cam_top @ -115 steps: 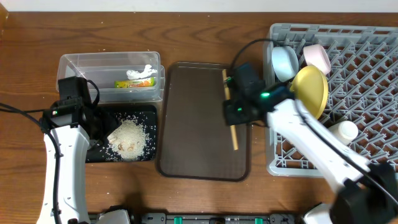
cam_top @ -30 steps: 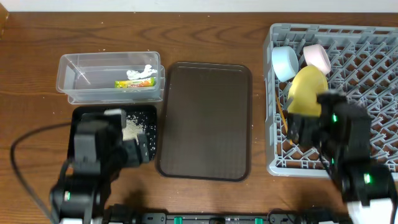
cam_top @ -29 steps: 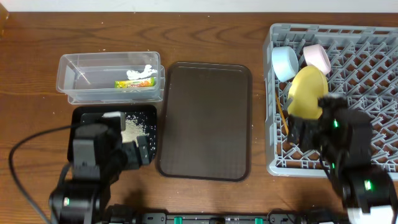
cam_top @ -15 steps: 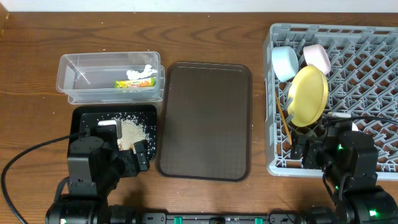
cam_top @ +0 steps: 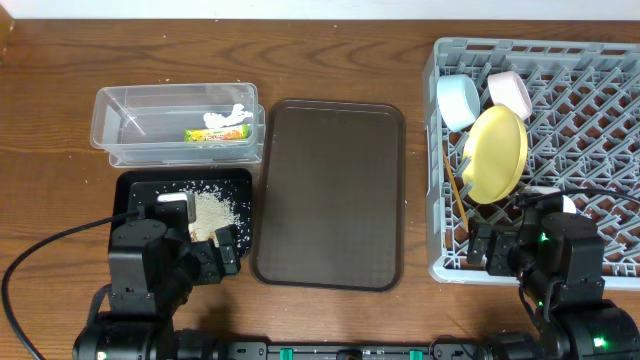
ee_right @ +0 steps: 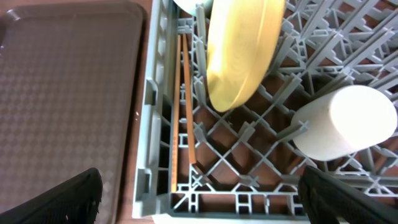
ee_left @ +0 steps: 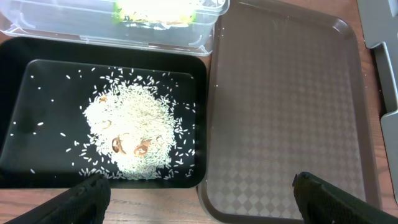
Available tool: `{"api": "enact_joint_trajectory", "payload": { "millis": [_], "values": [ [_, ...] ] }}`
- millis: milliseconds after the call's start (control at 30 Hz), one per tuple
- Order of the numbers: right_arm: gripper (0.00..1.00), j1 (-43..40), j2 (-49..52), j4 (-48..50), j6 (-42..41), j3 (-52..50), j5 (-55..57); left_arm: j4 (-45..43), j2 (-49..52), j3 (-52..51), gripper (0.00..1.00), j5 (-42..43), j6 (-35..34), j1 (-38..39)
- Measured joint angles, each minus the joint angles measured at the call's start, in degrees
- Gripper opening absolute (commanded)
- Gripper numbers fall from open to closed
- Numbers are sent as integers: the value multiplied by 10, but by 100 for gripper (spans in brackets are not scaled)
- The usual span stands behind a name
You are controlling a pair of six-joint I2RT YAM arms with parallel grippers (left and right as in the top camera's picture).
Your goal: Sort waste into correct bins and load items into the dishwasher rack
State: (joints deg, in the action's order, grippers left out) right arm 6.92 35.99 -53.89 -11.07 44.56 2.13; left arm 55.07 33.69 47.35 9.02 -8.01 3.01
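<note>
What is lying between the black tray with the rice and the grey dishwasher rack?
The dark brown serving tray lies between the black tray and the dishwasher rack. The overhead view shows it whole.

The dishwasher rack is running off the overhead view's right edge, with the right arm covering part of its near edge. The left arm is hiding the black tray's near edge.

At the left wrist, the top edge is cropping the clear tub and the snack wrapper. Brown flecks in the rice are showing too small to identify.

At the right wrist, the yellow plate is being cut off at the top and the small white cup at the right. Overhead, the arm is covering most of that cup.

The left gripper and right gripper are showing only dark, blurred fingertips at the views' bottom corners.
</note>
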Motion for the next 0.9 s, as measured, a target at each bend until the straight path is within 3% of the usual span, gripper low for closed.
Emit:
{"api": "enact_joint_trajectory", "payload": {
  "millis": [300, 633, 900],
  "values": [
    [99, 0, -75, 124, 0, -52, 19, 0, 0, 0, 97, 0, 0, 0],
    [99, -9, -269, 411, 1, -293, 30, 0, 0, -1, 97, 0, 0, 0],
    [99, -36, -333, 498, 19, -393, 28, 0, 0, -1, 97, 0, 0, 0]
  ]
}}
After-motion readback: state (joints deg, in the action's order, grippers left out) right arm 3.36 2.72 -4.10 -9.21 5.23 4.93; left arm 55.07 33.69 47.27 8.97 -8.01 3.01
